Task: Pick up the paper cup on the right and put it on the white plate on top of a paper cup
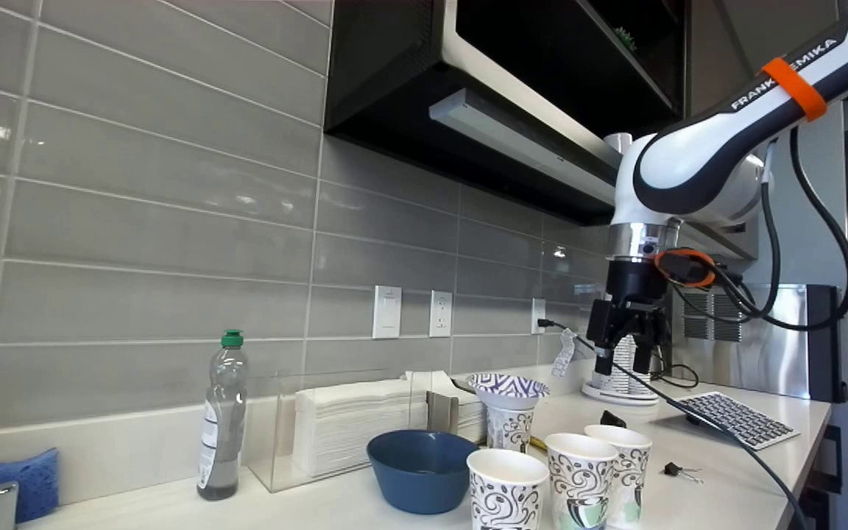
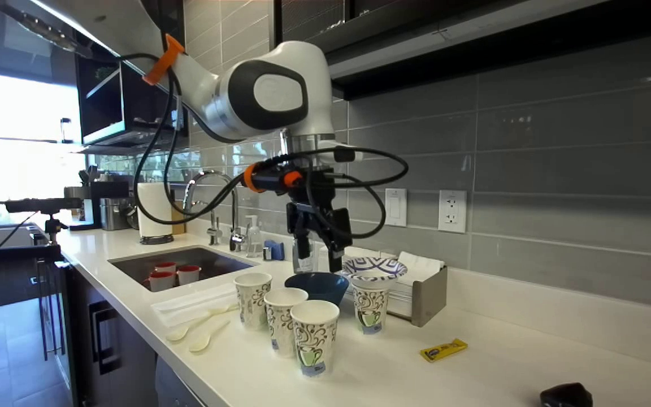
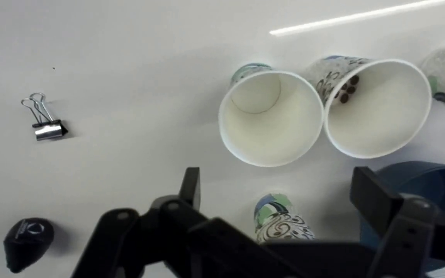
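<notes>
Plainly, a white paper cup (image 2: 314,340) wears brown scrolls and green print; the end effector (image 2: 320,260) is spread.

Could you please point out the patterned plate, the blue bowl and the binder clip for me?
Patterned plate (image 1: 509,386), in an exterior view, on its patterned inner surface.
Blue bowl (image 1: 422,478), in an exterior view, on its outer front wall.
Binder clip (image 3: 48,130), in the wrist view, on its shiny body.
</notes>
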